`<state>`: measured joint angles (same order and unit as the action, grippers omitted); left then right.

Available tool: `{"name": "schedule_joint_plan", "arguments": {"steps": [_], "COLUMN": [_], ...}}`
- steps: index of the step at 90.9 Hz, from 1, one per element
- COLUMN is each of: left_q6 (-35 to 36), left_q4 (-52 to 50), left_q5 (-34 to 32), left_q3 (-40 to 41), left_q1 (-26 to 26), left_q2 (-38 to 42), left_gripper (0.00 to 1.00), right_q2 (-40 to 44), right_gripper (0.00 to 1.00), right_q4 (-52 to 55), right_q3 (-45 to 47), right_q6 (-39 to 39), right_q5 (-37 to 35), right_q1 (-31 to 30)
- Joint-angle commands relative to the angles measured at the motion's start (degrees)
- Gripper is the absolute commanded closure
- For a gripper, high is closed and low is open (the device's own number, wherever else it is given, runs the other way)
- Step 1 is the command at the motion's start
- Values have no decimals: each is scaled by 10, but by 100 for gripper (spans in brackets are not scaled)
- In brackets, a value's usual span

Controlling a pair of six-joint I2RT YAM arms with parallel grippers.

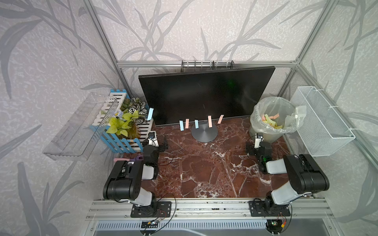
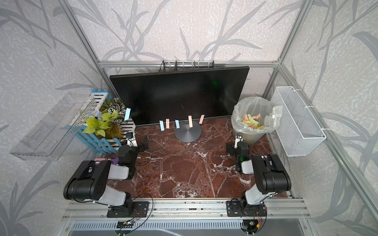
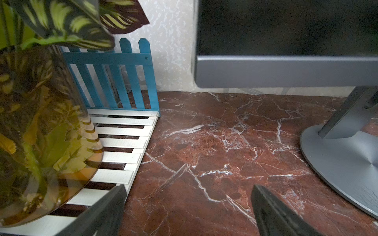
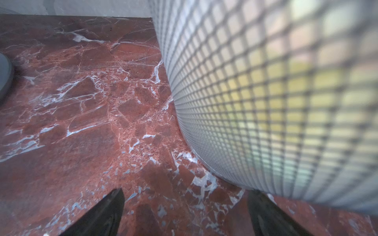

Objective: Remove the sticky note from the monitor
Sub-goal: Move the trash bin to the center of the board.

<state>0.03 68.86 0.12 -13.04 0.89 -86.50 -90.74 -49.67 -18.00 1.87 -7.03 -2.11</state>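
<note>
The black monitor [image 1: 204,96] [image 2: 180,96] stands at the back on its round grey stand [image 1: 204,133]. Several blue and pink sticky notes hang from its lower edge, such as a blue one [image 1: 181,125] [image 2: 162,125] and a pink one [image 1: 210,121]. Another blue note [image 1: 150,113] sticks to its left edge. My left gripper [image 3: 189,190] [image 1: 163,144] is open and low over the marble, left of the stand [image 3: 347,163] and below the monitor's grey bezel [image 3: 286,69]. My right gripper [image 4: 184,196] is open and empty beside the mesh bin [image 4: 266,102]. Neither wrist view shows a note on the monitor.
The plastic-lined waste bin [image 1: 257,110] at right holds discarded notes. A blue-and-white fence planter [image 1: 122,143] with plants stands at left, close to the left gripper. A clear tray [image 1: 79,126] and a white wire basket [image 1: 323,120] hang on the side walls. A wire rack [image 1: 206,65] sits behind the monitor.
</note>
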Motion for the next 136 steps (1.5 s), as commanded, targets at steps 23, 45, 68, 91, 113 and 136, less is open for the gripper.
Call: {"name": "schedule_joint_plan", "arguments": {"steps": [23,45,68,91,113,136], "left_q6": [4,4,-27,-110,-147,-206], "left_q4": [12,14,-207,-393,-535,-586], "left_q5": [-1,-2,-35,-80,-107,-99], "left_q3": [-9,-7,-69,-43,-49,-65], "left_q1": [-2,-1,-2,-8,-10,-12], "left_q2": [-6,-5,94,268,397,433], "left_gripper": [0,0,0,0,0,0], "right_q2": [1,9,175,254,338,411], "right_gripper": [1,1,1,1,1,1], "right_q4": [-63,-51,280,513,632,783], "right_q3": [-31,-34,-128,-204,-198,-197], "right_q6": [7,22,93,196,209,220], "right_q5": [-23,25,-20,71,134,159], "right_q1": [6,29,29,29,-3,-49]}}
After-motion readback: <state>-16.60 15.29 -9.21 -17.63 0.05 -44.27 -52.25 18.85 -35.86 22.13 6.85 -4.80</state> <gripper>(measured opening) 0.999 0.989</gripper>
